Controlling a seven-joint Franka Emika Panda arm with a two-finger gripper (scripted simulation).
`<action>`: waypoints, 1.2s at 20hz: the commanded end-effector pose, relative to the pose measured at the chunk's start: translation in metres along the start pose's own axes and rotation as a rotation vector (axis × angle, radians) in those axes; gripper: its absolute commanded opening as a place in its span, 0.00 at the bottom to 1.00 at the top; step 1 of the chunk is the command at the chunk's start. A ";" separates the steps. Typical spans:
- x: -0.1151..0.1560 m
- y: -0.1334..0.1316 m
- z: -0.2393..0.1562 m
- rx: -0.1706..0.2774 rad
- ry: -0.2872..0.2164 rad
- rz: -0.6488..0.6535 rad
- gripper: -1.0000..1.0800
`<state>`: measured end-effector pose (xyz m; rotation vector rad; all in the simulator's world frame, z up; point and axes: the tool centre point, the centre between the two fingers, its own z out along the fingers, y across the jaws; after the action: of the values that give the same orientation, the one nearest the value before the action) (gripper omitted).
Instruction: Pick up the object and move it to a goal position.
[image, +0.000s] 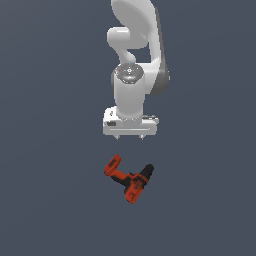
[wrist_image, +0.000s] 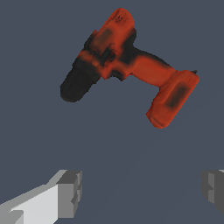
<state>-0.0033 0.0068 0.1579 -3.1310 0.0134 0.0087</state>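
- Gripper (wrist_image: 142, 192): the wrist view shows two grey fingertip pads (wrist_image: 70, 188) spread wide with nothing between them. The hand is open and carries nothing.
- In the exterior view the gripper (image: 130, 137) points straight down from the white hand, well above the floor (image: 45, 200), with the two short fingertips showing under the hand's flat bar.
- Drill (wrist_image: 127, 65): it lies on its side on the plain grey floor, apart from the gripper and not between the jaws. In the exterior view the drill (image: 129, 178) sits just beyond the hand's reach line, closer to the camera than the hand is. The floor's edges are out of frame, so no edge or corner placing is possible.
- Parts that read clearly: a black chuck (wrist_image: 74, 86) at one end, a red-orange motor body behind it, a slanted handle (wrist_image: 148, 70) and a blocky battery foot (wrist_image: 173, 98).
- Handling judgement: a rigid, hard-shelled thing, not fragile, probably fairly heavy for its size, with weight split between the motor body and the battery foot.
- The shell looks smooth, so it may slip if pinched on a rounded part.
- Best hold, as a judgement: close across the handle or the flatter flanks of the motor body, near the middle, so neither end swings down. The tapered chuck seems a poor place.
- No goal marker is visible in either view.
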 end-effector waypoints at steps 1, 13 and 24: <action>0.000 0.000 0.000 0.000 0.000 0.000 0.81; 0.006 -0.017 -0.004 0.010 0.013 -0.019 0.81; 0.027 -0.025 0.011 -0.006 0.012 0.095 0.81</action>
<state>0.0199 0.0302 0.1499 -3.1312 0.1287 -0.0094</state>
